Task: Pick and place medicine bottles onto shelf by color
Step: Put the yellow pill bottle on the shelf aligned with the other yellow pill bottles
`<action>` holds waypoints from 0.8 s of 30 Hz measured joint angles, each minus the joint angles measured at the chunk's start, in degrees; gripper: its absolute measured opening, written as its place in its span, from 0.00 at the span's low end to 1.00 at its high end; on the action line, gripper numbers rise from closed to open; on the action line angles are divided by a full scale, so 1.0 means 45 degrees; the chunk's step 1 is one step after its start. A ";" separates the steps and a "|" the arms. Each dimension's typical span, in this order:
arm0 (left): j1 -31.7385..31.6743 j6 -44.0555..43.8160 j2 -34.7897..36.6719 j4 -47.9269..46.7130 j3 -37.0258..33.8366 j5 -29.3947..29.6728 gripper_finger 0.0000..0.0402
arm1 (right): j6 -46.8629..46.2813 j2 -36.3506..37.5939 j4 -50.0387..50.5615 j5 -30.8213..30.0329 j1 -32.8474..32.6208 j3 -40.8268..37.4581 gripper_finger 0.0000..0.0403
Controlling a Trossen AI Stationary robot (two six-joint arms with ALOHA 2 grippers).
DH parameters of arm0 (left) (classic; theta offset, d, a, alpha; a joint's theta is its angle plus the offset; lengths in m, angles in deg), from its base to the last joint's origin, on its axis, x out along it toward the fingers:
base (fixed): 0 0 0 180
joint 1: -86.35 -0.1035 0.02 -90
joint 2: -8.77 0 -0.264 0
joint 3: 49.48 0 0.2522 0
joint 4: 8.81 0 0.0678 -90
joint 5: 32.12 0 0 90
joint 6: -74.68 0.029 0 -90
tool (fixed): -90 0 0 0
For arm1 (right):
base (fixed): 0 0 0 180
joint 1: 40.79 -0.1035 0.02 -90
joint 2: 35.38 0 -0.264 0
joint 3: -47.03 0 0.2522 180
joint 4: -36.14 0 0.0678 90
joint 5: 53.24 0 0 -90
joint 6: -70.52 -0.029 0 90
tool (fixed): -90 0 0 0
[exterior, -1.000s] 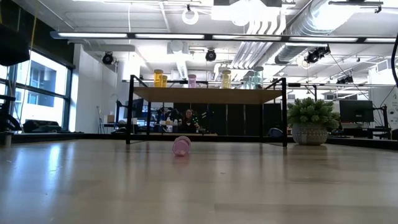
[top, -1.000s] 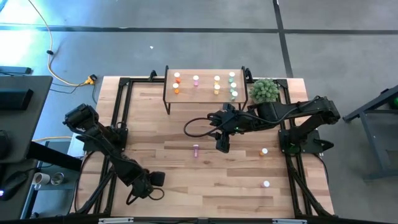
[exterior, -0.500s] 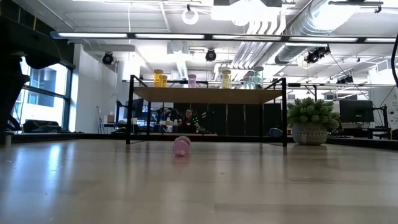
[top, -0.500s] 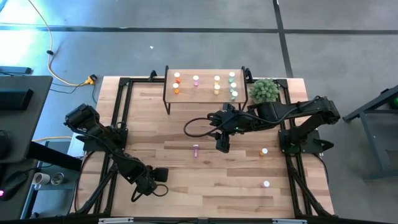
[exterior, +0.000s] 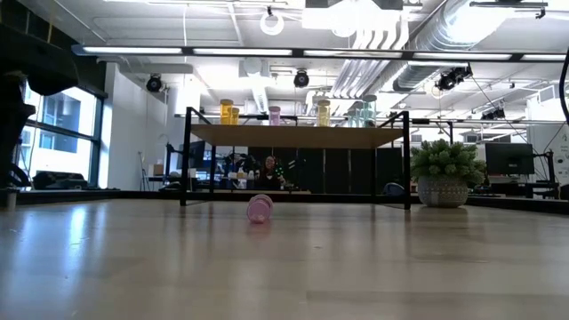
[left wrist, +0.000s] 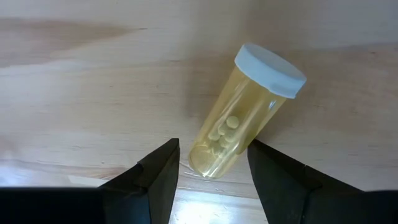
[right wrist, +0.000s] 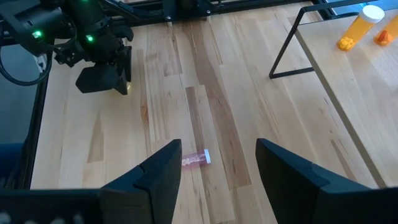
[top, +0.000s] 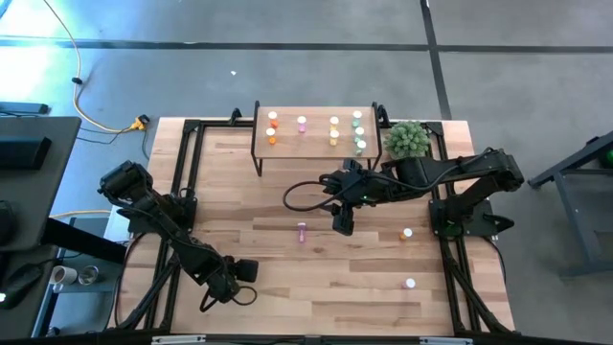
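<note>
A yellow bottle with a white cap (left wrist: 239,115) lies on its side on the table near the front left. My left gripper (top: 243,271) hangs over it, open, its fingertips (left wrist: 214,149) standing on either side of the bottle's bottom end. The gripper hides this bottle in the high view. My right gripper (top: 343,226) is open and empty above mid-table, right of a pink bottle (top: 302,230) that lies on its side (right wrist: 196,160). The shelf (top: 316,142) stands at the far edge with several upright bottles (top: 334,127) on it.
Two more bottles stand on the table at the right (top: 406,233) and front right (top: 410,284). A small green plant (top: 408,139) sits right of the shelf. A black cable (top: 292,196) loops by the right arm. Black frame rails run along the table's sides.
My left gripper has gone a little toward the table's right and far edges, and its arm has come into the upper left of the low view. The right arm and the bottles have kept still.
</note>
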 joint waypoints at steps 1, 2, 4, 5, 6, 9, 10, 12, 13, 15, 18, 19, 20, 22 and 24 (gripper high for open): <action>0.0000 -0.0005 0.0000 0.0000 0.0000 0.0000 0.46 | 0.0000 0.0000 0.0000 0.0000 0.0000 0.0000 0.49; 0.0000 -0.0002 0.0000 0.0000 0.0000 0.0000 0.46 | 0.0000 0.0000 0.0000 0.0002 0.0000 0.0000 0.49; 0.0010 0.0066 0.0000 0.0000 0.0000 -0.0005 0.46 | 0.0000 0.0000 0.0000 0.0001 0.0005 0.0004 0.49; 0.0010 0.0184 0.0000 0.0000 0.0000 -0.0009 0.45 | 0.0000 0.0000 0.0000 0.0005 0.0000 0.0000 0.49; 0.0010 0.0365 0.0000 0.0001 0.0000 -0.0030 0.45 | -0.0002 0.0000 0.0000 0.0005 0.0000 0.0000 0.49; 0.0017 0.0728 0.0000 0.0000 0.0000 -0.0039 0.41 | -0.0248 0.0000 0.0000 0.0008 0.0000 0.0000 0.49; 0.0024 0.0753 0.0000 -0.0007 -0.0005 -0.0034 0.39 | -0.0303 0.0000 0.0000 0.0006 0.0001 0.0000 0.49; 0.0024 0.0753 0.0000 -0.0040 -0.0010 -0.0050 0.34 | -0.0329 0.0000 0.0000 0.0006 0.0001 0.0000 0.49; 0.0024 0.0753 0.0000 -0.0054 -0.0010 -0.0064 0.32 | -0.0325 0.0000 0.0000 0.0010 0.0000 0.0000 0.49; 0.0024 0.0758 0.0000 -0.0076 -0.0015 -0.0096 0.28 | -0.0325 0.0000 0.0000 0.0010 0.0000 0.0000 0.49; 0.0024 0.0756 0.0000 -0.0083 -0.0015 -0.0097 0.24 | -0.0314 0.0000 0.0000 0.0010 0.0001 0.0000 0.49; 0.0024 0.0750 0.0000 -0.0083 -0.0015 -0.0092 0.23 | -0.0327 0.0000 0.0000 0.0010 0.0002 0.0000 0.49; 0.0024 0.0670 0.0000 -0.0082 -0.0015 -0.0092 0.23 | -0.0330 0.0000 0.0000 0.0010 0.0000 0.0000 0.49; 0.0029 0.0262 0.0000 -0.0078 -0.0015 -0.0088 0.23 | -0.0327 0.0000 0.0000 0.0010 0.0001 0.0000 0.49; 0.0029 -0.0395 0.0000 -0.0078 -0.0015 0.0001 0.23 | -0.0330 0.0000 0.0000 0.0010 0.0002 0.0002 0.49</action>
